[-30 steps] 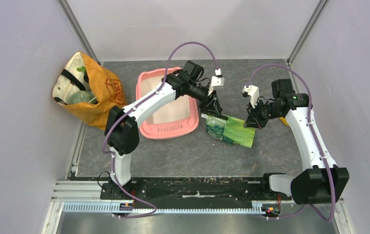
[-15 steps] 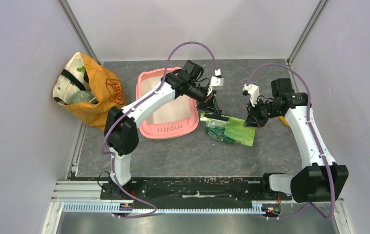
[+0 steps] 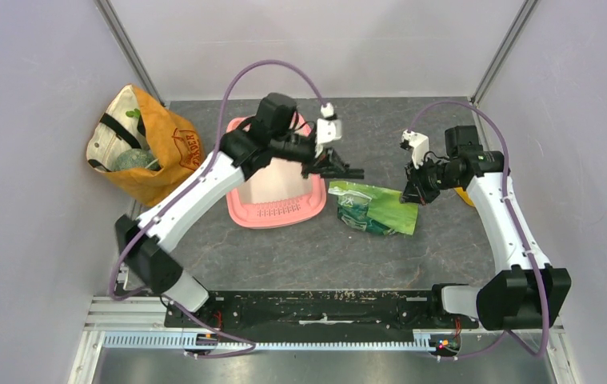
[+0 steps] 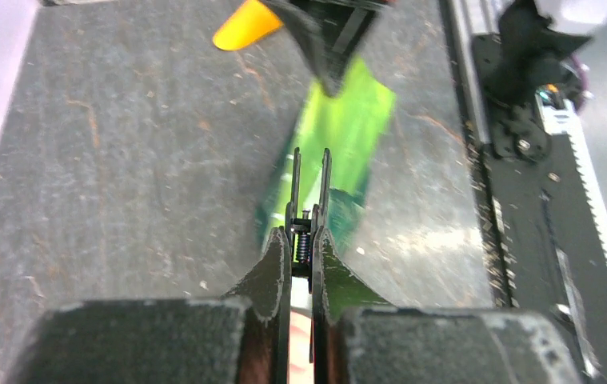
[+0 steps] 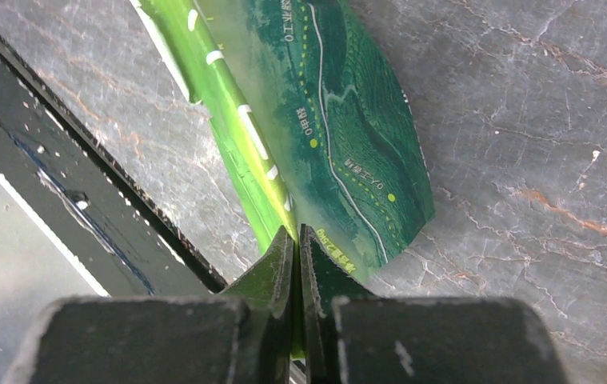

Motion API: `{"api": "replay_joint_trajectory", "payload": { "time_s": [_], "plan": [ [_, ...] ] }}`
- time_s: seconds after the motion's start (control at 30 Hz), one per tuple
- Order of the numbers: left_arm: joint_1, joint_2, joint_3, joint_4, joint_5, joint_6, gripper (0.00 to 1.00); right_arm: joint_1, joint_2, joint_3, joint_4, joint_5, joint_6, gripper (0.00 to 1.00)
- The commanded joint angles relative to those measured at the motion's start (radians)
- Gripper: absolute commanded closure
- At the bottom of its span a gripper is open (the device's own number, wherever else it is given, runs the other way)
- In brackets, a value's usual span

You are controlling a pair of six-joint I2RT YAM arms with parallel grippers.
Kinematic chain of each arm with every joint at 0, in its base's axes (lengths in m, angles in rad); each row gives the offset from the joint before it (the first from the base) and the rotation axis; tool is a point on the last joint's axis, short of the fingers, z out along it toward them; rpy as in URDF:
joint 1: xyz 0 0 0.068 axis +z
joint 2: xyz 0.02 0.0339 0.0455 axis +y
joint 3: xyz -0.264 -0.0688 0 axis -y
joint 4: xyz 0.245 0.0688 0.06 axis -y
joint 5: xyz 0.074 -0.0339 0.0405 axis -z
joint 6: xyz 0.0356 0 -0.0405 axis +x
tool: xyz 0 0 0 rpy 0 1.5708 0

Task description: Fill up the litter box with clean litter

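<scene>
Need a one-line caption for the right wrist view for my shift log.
Right pincer shut on an edge of the glossy green foil bag, grey table beneath.

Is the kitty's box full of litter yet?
Not yet. Done: nothing so far; the litter box shows only its bare, pale inside. In hand: the right end effector pinches a corner of the green bag lying beside the box, and the left end effector is shut near the bag's other end. Left: pouring litter into the box.
</scene>
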Motion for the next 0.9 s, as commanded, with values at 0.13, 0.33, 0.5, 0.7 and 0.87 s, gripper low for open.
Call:
{"api": "replay_joint_trajectory", "payload": {
  "time_s": [0.13, 0.33, 0.5, 0.7, 0.87],
  "plan": [
    [-0.179, -0.234, -0.482, 0.152, -0.253, -0.032, 0.98, 0.001, 0.045, 0.058, 0.114, 0.081, 0.177, 1.0],
    [-0.312, -0.141, -0.652, 0.438, -0.495, -0.074, 0.98, 0.001, 0.06, 0.049, 0.118, 0.099, 0.207, 1.0],
    [-0.396, -0.097, -0.804, 0.719, -0.659, 0.007, 0.98, 0.001, 0.063, 0.052, 0.105, 0.096, 0.206, 1.0],
    [-0.463, -0.032, -0.901, 0.891, -0.731, 0.105, 0.98, 0.001, 0.067, 0.057, 0.091, 0.099, 0.197, 1.0],
    [-0.477, -0.047, -0.888, 0.803, -0.716, 0.101, 0.61, 0.001, 0.076, 0.068, 0.074, 0.091, 0.19, 1.0]
  ]
}}
